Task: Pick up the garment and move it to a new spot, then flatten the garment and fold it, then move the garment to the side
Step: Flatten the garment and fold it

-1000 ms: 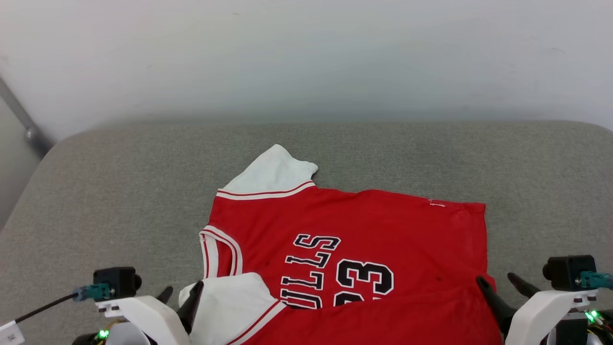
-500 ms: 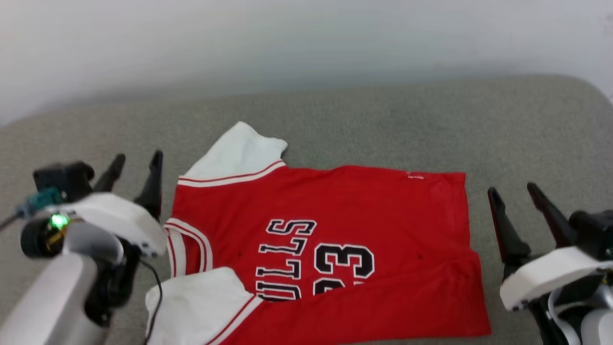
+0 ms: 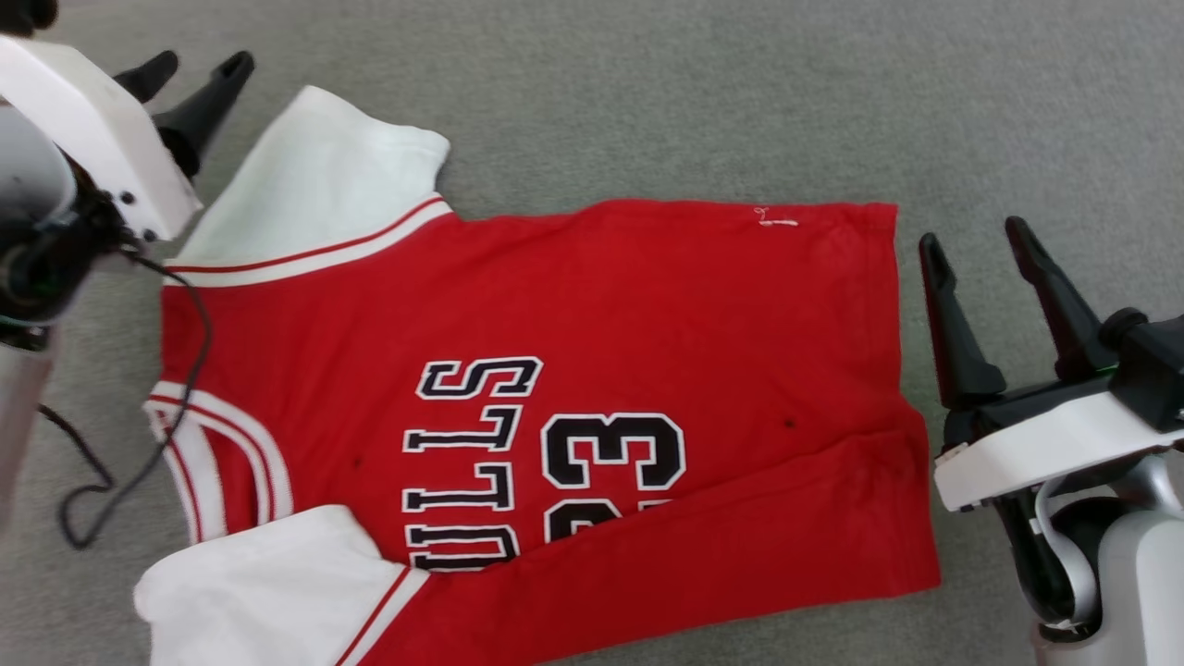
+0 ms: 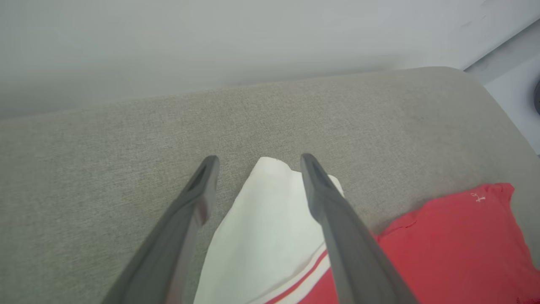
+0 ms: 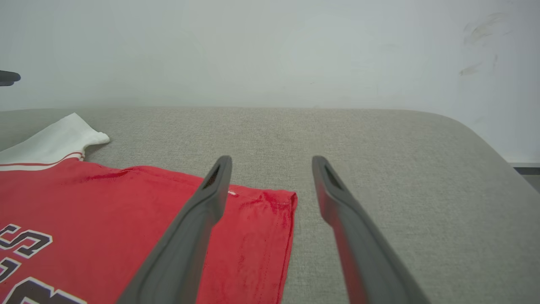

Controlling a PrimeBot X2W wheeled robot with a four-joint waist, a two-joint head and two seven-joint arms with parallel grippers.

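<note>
The garment (image 3: 555,305) lies front up on the gray fabric surface (image 3: 647,92), collar toward 9 o'clock, hem toward 3 o'clock. The left gripper (image 3: 196,69) is at 10 o'clock of it, near the far white sleeve (image 3: 314,176), fingers spread and empty. The right gripper (image 3: 973,239) is at 3 o'clock, just beside the hem, fingers also spread, holding nothing.

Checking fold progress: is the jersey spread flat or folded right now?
Partly folded. The jersey lies front-up on the grey cushion, but its near edge is folded over, hiding part of the lettering and number.
</note>
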